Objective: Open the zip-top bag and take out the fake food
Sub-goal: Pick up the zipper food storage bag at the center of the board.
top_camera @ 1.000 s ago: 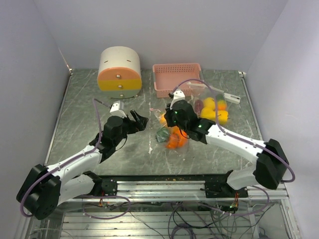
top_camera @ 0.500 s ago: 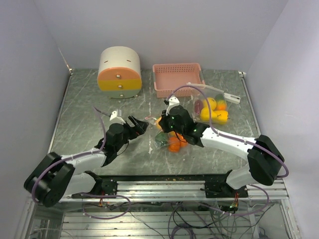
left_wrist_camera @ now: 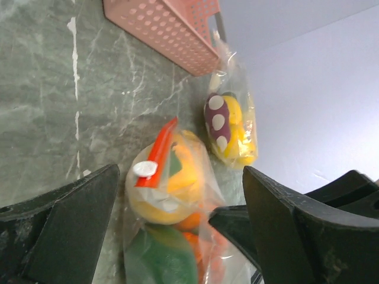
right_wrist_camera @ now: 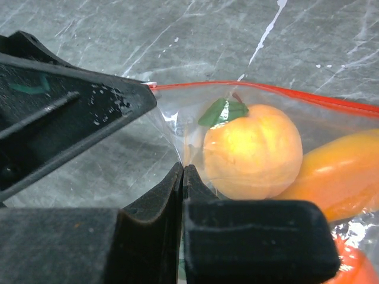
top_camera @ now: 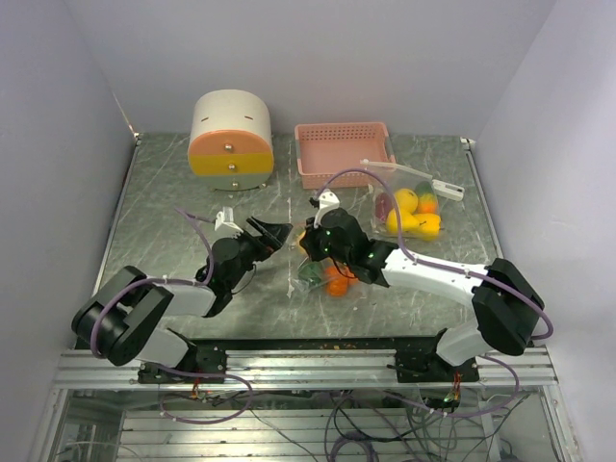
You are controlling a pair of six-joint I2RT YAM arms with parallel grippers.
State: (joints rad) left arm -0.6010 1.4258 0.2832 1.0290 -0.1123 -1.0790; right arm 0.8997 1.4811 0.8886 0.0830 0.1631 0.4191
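Overhead, the zip-top bag (top_camera: 327, 274) is seen lying on the desk (top_camera: 173, 212) between the arms, with the fake food (top_camera: 335, 281) inside it. The right end effector (top_camera: 310, 241) is set at the bag's left edge, and the left end effector (top_camera: 272, 234) is held just beside it, spread wide. A second filled bag (top_camera: 409, 207) lies near the pink basket (top_camera: 342, 154).

From the left wrist, the bag's red zip strip (left_wrist_camera: 157, 155) is framed between the wide jaws.

From the right wrist, the fingers are seen closed, with the bag's clear film pinched between them, just beside a peach (right_wrist_camera: 251, 151).
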